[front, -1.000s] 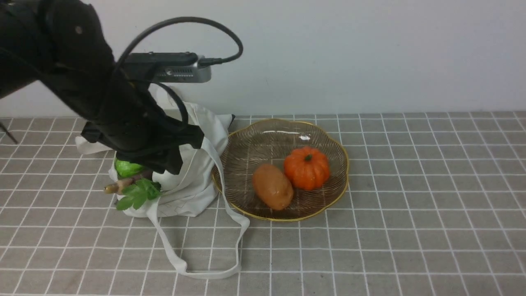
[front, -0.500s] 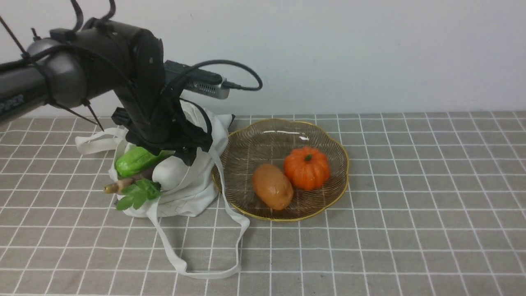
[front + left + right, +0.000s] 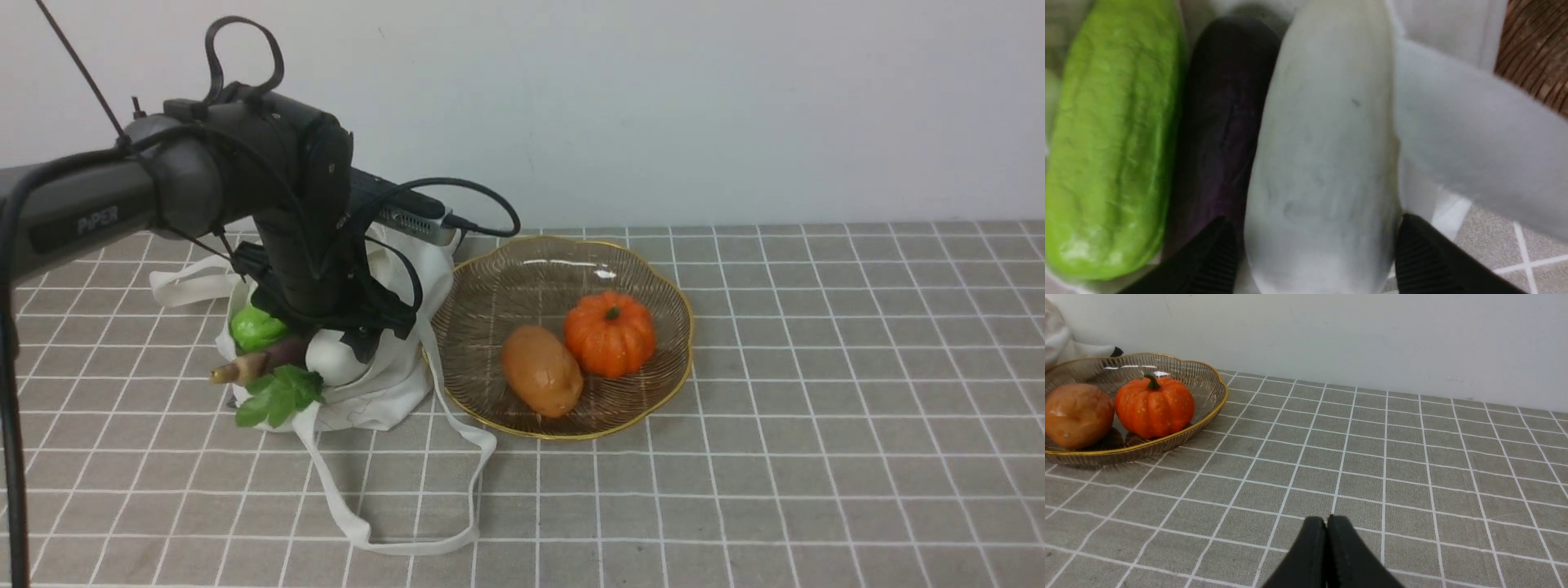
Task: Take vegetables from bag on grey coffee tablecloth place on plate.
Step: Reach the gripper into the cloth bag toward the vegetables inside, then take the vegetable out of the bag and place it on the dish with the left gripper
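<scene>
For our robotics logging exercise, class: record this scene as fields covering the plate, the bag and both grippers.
on plate: orange pumpkin, brown potato
in bag: white radish, purple eggplant, green gourd
left gripper: open, fingers astride the radish
right gripper: shut, empty, above the tablecloth

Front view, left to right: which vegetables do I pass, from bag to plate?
In order: light-green gourd → white radish → brown potato → orange pumpkin. The eggplant overlaps gourd and radish, so it is left out.
</scene>
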{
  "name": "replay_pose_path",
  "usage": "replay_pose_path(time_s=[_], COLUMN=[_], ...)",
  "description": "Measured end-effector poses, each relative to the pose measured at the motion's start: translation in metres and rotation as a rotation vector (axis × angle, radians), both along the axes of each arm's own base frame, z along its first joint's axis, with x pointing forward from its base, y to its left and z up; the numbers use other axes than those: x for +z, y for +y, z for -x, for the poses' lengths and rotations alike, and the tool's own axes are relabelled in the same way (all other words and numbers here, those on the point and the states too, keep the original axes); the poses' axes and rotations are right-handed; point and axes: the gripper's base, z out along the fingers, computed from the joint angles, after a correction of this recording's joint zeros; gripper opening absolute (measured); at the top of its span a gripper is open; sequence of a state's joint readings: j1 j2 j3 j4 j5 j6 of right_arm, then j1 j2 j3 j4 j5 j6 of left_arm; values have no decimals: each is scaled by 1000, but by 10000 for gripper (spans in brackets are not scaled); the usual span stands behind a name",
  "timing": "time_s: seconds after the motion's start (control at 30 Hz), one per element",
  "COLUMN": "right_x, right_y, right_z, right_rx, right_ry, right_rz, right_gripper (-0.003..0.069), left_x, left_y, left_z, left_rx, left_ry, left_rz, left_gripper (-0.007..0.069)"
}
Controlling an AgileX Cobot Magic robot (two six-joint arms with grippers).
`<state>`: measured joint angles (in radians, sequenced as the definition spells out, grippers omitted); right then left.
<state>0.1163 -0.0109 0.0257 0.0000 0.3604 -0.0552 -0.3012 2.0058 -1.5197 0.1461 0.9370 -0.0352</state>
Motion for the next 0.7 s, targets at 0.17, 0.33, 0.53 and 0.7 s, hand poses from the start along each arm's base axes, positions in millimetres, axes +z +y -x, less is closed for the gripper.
replay_pose_path(time_s=[0.17,0.33,0.53,0.7], right_x=[0,0,0,0], right_y=[0,0,0,0], right_z=[0,0,0,0], right_rx=[0,0,0,0], right_ry=[0,0,0,0], right_rz=[0,0,0,0], right_gripper=[-15,-15,-15,-15], left_x=[-4,-3,-3,38], left_y=[-2,-2,-1,6], left_z=[1,0,2,16], left_rx=[12,14,17,20], left_ry=[23,27,45,31], left_rz=[18,20,14,-16], left_gripper=[470,405,405,405])
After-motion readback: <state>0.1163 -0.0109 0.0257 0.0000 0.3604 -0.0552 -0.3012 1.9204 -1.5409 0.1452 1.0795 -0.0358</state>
